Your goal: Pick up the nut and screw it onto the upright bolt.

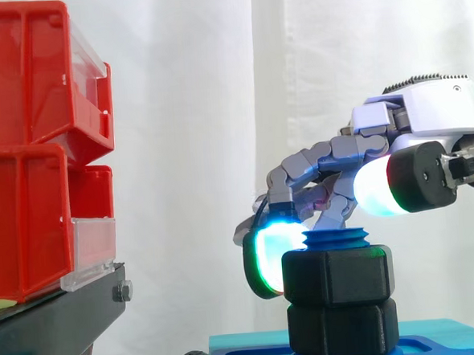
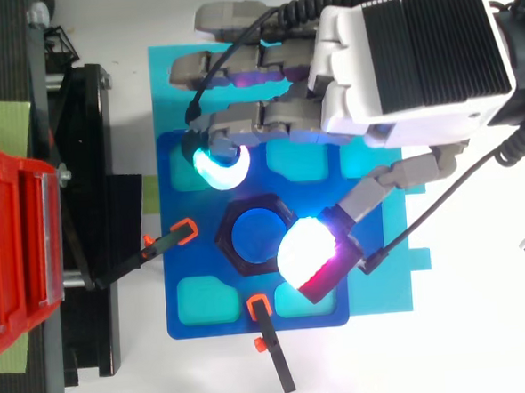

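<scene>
A black hex nut (image 1: 337, 276) sits on the upright blue bolt (image 1: 336, 237), whose threaded top pokes out above it. From above, the nut (image 2: 231, 218) rings the bolt's blue end (image 2: 254, 236). A second black hex piece (image 1: 341, 328) lies right under the nut. My hand (image 1: 434, 113) hovers over the bolt from the right, open. One glowing cyan fingertip (image 1: 270, 260) hangs by the nut's left side, apart from it in the top view. The thumb's white and red pad (image 2: 309, 256) is above the nut's edge, not touching.
The bolt stands on a dark blue plate (image 2: 190, 254) with teal recesses, on a cyan board (image 2: 167, 86). Two orange-tipped clamps (image 2: 182, 230) (image 2: 260, 308) hold the plate. Red bins (image 1: 34, 150) on a black stand (image 1: 61, 325) are at the left.
</scene>
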You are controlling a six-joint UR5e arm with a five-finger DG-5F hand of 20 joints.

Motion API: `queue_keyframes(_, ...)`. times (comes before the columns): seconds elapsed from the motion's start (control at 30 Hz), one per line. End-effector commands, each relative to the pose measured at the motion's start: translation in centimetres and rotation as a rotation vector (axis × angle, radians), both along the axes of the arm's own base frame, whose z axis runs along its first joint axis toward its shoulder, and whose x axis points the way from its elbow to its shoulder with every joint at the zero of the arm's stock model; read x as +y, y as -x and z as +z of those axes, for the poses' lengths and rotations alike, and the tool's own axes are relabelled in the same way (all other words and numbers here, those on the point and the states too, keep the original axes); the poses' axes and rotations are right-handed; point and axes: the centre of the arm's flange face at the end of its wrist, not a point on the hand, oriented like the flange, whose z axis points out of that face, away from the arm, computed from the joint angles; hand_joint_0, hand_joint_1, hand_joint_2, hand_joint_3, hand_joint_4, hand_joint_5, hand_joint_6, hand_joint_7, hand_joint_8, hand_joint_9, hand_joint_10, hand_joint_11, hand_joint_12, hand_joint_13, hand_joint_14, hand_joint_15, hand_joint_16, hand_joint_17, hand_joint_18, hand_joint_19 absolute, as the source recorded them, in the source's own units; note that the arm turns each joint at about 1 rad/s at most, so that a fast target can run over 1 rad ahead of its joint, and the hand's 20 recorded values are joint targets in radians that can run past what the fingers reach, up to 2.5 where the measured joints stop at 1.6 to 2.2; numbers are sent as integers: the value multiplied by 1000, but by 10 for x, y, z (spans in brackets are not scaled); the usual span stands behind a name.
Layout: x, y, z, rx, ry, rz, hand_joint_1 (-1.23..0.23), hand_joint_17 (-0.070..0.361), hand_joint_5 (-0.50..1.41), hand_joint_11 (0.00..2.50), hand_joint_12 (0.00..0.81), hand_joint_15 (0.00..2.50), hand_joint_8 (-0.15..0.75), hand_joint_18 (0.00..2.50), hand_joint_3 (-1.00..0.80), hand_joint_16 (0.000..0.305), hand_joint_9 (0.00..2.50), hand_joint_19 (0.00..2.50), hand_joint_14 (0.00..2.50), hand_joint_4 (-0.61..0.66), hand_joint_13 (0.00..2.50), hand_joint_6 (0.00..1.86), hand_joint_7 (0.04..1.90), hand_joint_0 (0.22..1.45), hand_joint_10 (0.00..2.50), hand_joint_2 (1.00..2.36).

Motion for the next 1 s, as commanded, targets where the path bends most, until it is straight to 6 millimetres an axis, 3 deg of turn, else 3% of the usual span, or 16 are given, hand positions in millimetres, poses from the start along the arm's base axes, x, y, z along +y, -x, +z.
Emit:
queue_keyframes(0.0, -7, 1, 0, 1, 0, -1, -385, 66, 15, 0, 267, 0, 277, 0, -500, 29, 1002, 0, 0, 190, 362, 504, 1182, 472, 0, 1000)
queue_keyframes(0.2, -11, 1, -1, -2, 0, -8, -384, 59, 28, 0, 253, 0, 267, 38, -500, 26, 1127, 0, 0, 163, 460, 504, 1223, 478, 0, 1000)
queue_keyframes(0.33, -11, 1, 1, -8, 0, -6, -384, 62, -47, 0, 270, 0, 264, 36, -500, 27, 1046, 0, 0, 247, 444, 504, 965, 473, 0, 1000)
queue_keyframes(0.43, -6, -1, 2, -16, 0, 0, -389, 73, -106, 0, 290, 0, 252, 0, -500, 33, 918, 0, 0, 202, 387, 503, 771, 459, 0, 1000)
queue_keyframes(0.53, 0, -2, 2, -20, -1, 5, -385, 80, -138, 0, 304, 0, 251, 0, -500, 36, 840, 0, 0, 188, 339, 502, 692, 448, 0, 1000)
queue_keyframes(0.97, 25, -5, 2, -19, -1, 20, -201, 108, -150, 0, 355, 0, 251, 0, -500, 48, 571, 0, 0, 189, 81, 501, 614, 404, 0, 1000)
